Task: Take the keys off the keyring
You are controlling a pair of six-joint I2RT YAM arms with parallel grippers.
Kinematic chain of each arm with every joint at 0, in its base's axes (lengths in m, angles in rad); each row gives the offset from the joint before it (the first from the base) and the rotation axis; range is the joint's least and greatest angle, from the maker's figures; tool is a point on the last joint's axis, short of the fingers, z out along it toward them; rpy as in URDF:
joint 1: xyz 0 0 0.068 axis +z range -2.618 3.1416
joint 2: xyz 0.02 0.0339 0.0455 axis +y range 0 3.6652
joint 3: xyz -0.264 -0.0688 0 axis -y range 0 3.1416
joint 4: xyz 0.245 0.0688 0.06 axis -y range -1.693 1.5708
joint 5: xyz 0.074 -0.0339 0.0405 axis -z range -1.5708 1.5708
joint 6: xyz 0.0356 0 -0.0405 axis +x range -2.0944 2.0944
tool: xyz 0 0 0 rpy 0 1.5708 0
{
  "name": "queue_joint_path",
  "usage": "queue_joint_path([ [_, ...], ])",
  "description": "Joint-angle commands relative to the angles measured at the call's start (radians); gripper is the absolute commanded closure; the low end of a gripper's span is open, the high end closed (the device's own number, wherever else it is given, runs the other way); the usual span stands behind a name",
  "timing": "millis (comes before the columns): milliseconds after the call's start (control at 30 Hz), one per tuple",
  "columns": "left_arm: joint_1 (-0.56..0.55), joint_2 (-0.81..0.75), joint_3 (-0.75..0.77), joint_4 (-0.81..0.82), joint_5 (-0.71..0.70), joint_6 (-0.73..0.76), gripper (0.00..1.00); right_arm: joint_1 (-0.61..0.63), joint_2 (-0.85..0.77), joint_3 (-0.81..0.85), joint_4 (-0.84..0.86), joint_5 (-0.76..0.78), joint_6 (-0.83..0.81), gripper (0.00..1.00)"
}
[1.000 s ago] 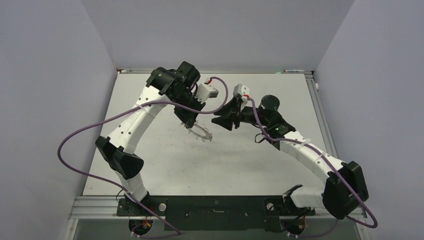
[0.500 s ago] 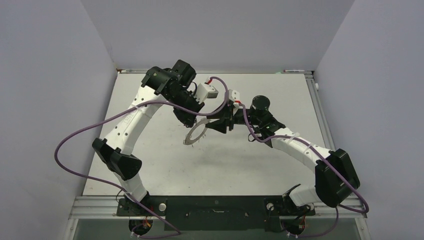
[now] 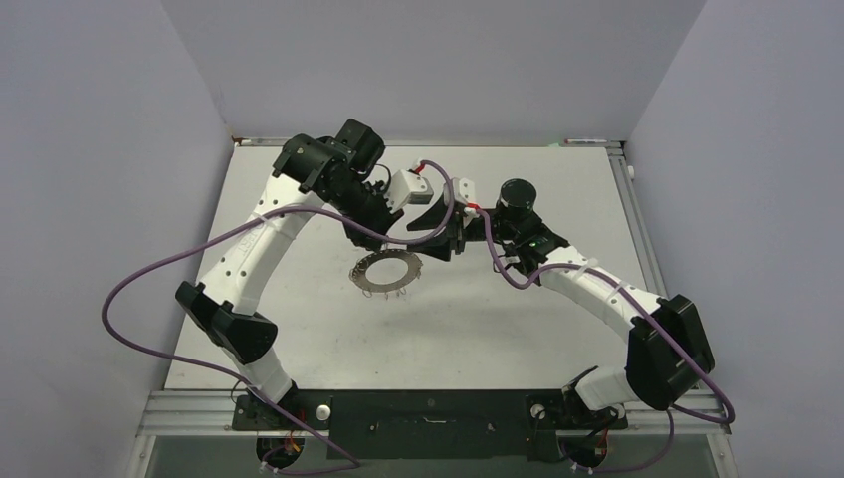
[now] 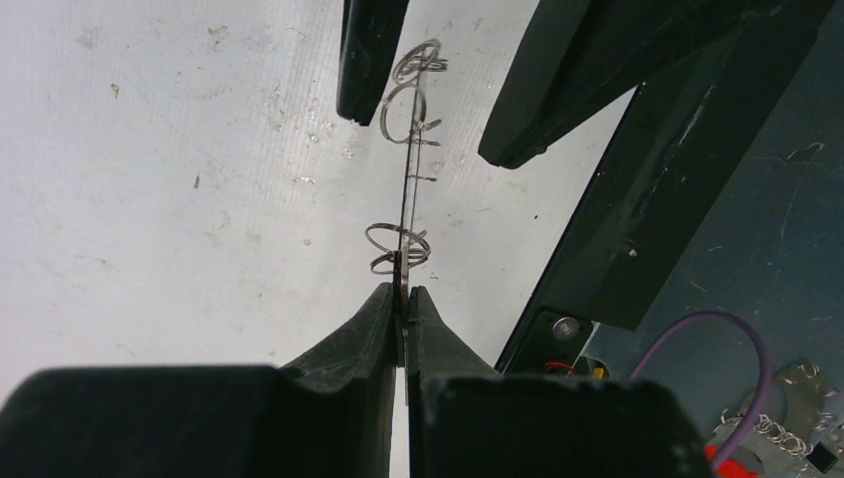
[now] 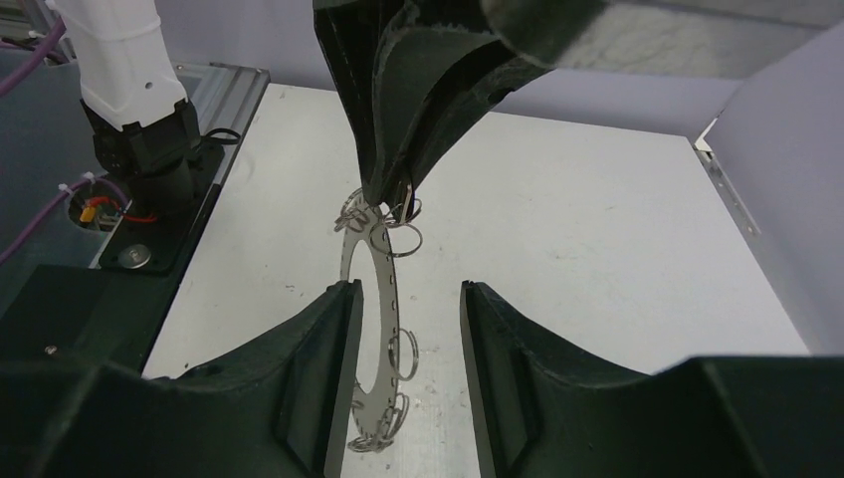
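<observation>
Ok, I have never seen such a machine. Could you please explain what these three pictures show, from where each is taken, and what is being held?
These are two robot arms, white and black, bolted at the near edge of a white table. One picture looks down from above. The other two come from cameras on each wrist, so the black fingers show large. The left gripper is shut on the rim of a flat grey metal ring, which bears small silvery wire loops, and holds it above the table. The right gripper is open, one finger on each side of the ring. The tiny keys, if there are any, I cannot tell from the loops.
</observation>
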Motion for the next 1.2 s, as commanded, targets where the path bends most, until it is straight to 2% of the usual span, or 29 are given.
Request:
queue_joint_path([
  [0, 0.009, -0.063, -0.001, 0.000, 0.033, 0.084, 1.00, 0.009, 0.018, 0.052, 0.018, -0.059, -0.053, 0.59],
  [100, 0.006, -0.069, 0.000, 0.006, 0.048, 0.094, 1.00, 0.009, 0.034, 0.047, 0.065, -0.062, -0.013, 0.59],
  [367, 0.005, -0.112, -0.027, 0.034, 0.090, 0.128, 1.00, 0.013, 0.092, 0.033, 0.319, -0.061, 0.184, 0.58],
  [733, 0.005, -0.097, 0.004, 0.043, 0.090, 0.097, 1.00, 0.029, 0.111, 0.043, 0.379, -0.107, 0.256, 0.59],
  [1167, 0.007, -0.078, 0.031, 0.063, 0.107, 0.052, 1.00, 0.043, 0.140, 0.043, 0.409, -0.060, 0.293, 0.61],
])
